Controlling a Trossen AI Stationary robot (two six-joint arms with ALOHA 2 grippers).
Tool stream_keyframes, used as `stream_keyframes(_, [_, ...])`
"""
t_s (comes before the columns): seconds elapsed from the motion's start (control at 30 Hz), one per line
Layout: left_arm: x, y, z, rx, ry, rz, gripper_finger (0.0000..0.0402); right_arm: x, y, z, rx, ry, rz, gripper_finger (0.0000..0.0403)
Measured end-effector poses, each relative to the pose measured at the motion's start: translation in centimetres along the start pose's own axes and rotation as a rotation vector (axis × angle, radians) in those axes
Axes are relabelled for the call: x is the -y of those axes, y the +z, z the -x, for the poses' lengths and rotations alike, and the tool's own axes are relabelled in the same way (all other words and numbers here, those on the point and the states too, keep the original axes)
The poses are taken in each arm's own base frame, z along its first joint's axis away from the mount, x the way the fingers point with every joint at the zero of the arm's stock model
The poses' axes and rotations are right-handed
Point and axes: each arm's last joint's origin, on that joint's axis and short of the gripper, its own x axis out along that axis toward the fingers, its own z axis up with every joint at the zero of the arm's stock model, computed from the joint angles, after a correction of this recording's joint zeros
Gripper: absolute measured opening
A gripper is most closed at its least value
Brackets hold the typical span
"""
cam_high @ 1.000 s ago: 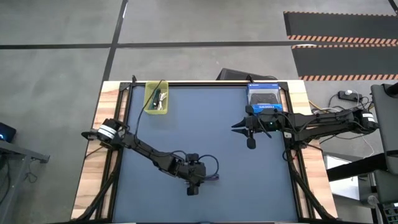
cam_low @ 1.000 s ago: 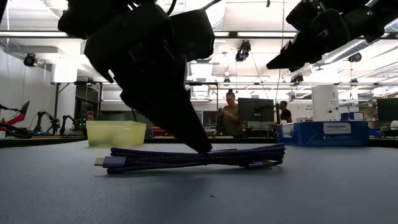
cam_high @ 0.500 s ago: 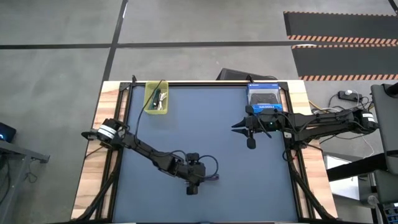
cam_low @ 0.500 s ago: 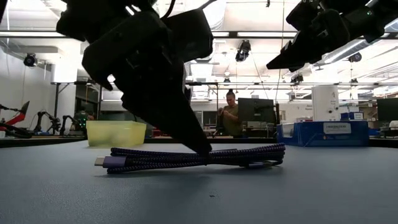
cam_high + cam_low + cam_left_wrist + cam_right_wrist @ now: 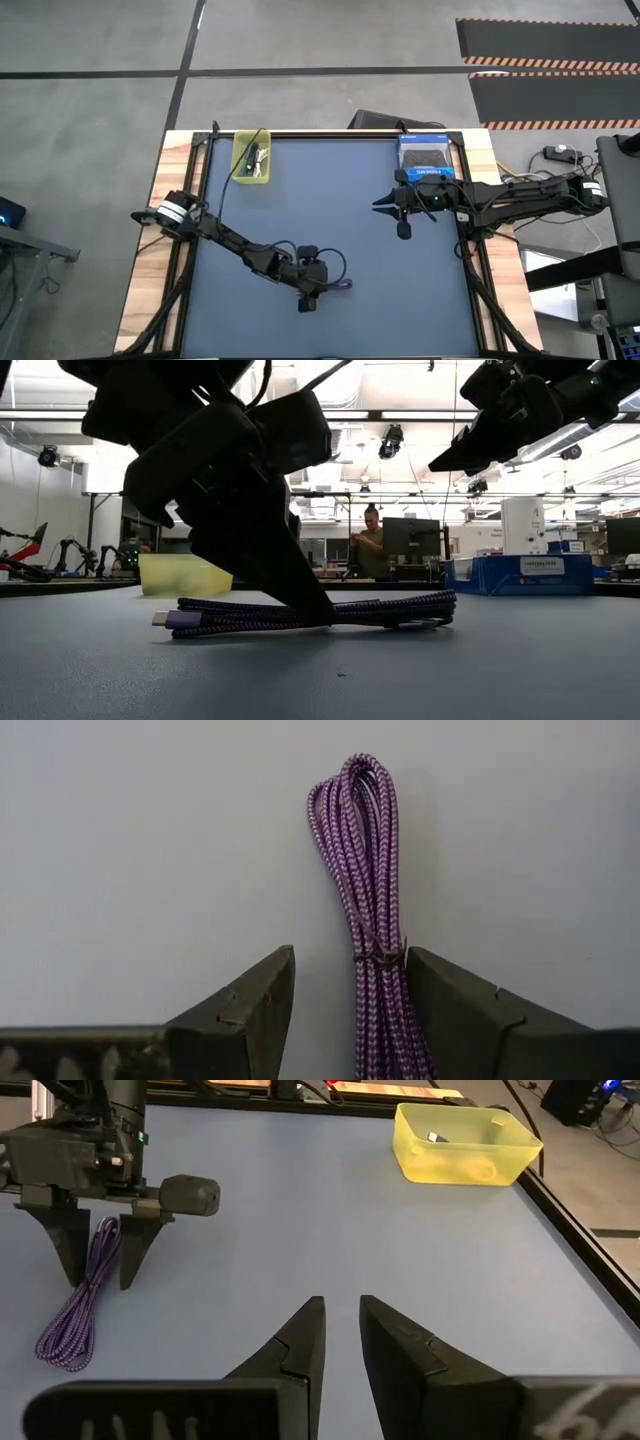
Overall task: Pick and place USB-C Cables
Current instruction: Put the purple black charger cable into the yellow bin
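Labels first, since I always check those from my end: I can find a white sticker and some white lettering on the blue box [image 5: 528,573] at the far right of the table [image 5: 400,300], and the text on the sticker is too small for me to read. A little is hidden too. In the low view the left arm is just a big dark silhouette blocking a small part of the middle of the purple cable [image 5: 300,615], so I still get most of it, from the USB-C plug at one end to the loop at the other. The yellow bin [image 5: 251,157] sits at the far left corner with a couple of cables in it, but from overhead they're a dark and pale tangle and I can't sort out the colours. Now the left gripper [image 5: 345,1010]: it's down on the mat near the front middle of the table, partly open, one finger on each side of the purple bundle just by its little tie, the right-hand finger [image 5: 455,1005] looks nearly touching the braid, the other well clear. Nothing is gripped; the cable lies flat on the table. The right gripper [image 5: 340,1345] hovers high over the right half, fingers only narrowly apart, holding nothing.
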Motion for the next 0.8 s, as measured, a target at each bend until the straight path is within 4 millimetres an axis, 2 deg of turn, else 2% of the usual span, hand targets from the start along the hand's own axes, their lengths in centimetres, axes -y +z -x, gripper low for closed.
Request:
stream_keyframes(0.1, [0.0, 0.0, 0.0, 0.004, 0.0, 0.001, 0.0177, 0.0, 0.0, 0.0, 0.0, 0.0, 0.0, 0.0057])
stream_keyframes(0.33, [0.2, -0.5, -1.6, 0.058, -0.016, 0.011, 0.0177, 0.0, -0.1, 0.0, -0.007, 0.001, -0.001, 0.0057])
stream_keyframes(0.8, [0.1, -0.5, -1.6, 0.062, -0.007, 0.011, 0.0177, 0.0, -0.2, 0.0, -0.013, 0.0, -0.001, 0.0057])
